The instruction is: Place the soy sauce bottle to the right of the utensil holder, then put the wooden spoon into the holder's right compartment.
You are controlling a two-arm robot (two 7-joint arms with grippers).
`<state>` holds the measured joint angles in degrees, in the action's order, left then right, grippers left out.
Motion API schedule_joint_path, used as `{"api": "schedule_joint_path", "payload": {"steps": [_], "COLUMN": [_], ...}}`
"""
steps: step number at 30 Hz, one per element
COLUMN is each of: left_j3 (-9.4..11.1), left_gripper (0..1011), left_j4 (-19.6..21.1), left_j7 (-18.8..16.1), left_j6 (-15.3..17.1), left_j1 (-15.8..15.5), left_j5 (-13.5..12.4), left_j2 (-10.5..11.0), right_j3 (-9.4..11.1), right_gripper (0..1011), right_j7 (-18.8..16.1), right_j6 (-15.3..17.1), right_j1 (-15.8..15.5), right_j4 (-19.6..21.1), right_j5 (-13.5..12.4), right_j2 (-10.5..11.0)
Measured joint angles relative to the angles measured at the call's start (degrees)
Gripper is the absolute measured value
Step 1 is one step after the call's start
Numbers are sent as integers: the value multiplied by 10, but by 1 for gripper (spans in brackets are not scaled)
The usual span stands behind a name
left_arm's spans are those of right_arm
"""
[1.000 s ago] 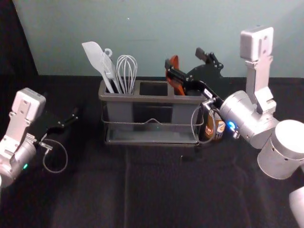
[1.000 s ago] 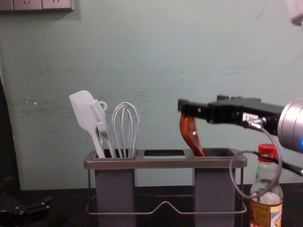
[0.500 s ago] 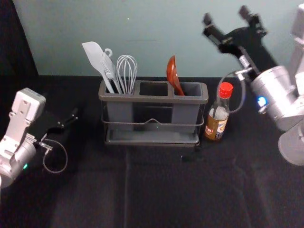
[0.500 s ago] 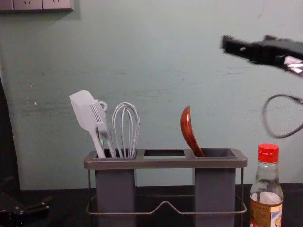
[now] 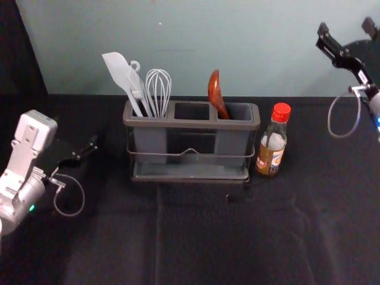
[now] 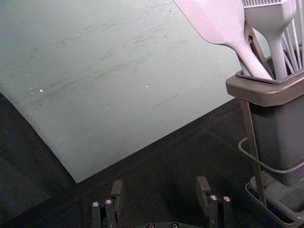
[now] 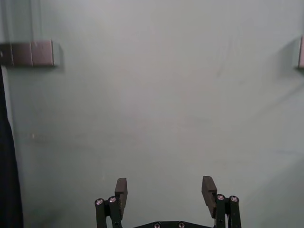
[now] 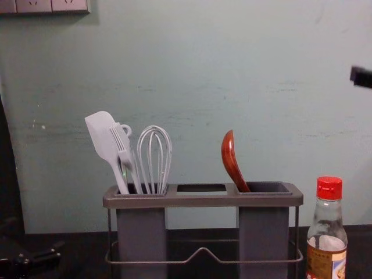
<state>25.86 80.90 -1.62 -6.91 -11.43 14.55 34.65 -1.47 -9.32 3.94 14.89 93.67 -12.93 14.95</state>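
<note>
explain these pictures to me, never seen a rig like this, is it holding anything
This is a two-armed robot; each arm ends in a pinching tool. The head camera looks down at the dark table, the chest camera across it, and each wrist camera past its own tool. A utensil holder stands there, with a spatula, a brush and a whisk in its left compartment and a wooden spoon leaning in its right one. Right of the holder, a soy sauce bottle stands upright. The left tool is low at the left, the right tool raised at the far right. Both are open and hold nothing.
</note>
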Motion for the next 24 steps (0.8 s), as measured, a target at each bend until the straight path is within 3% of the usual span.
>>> {"api": "schedule_joint_path", "payload": {"steps": [5,17,24], "left_j3": [0,0,0], "left_gripper": [1000,1000,1000], "left_j4": [0,0,0], "left_j7": [0,0,0], "left_j6": [0,0,0], "left_j1": [0,0,0], "left_j5": [0,0,0], "left_j2": [0,0,0], "right_j3": [0,-18,-30], "right_gripper": [1003,1003,1003], "right_j7": [-26,-50,-74], "right_j6": [21,45,70], "right_j1": [1,5,6], "right_j4": [-29,-97,-140], "right_j5": [-11,-12,-29], "right_j2": [15,34,45]}}
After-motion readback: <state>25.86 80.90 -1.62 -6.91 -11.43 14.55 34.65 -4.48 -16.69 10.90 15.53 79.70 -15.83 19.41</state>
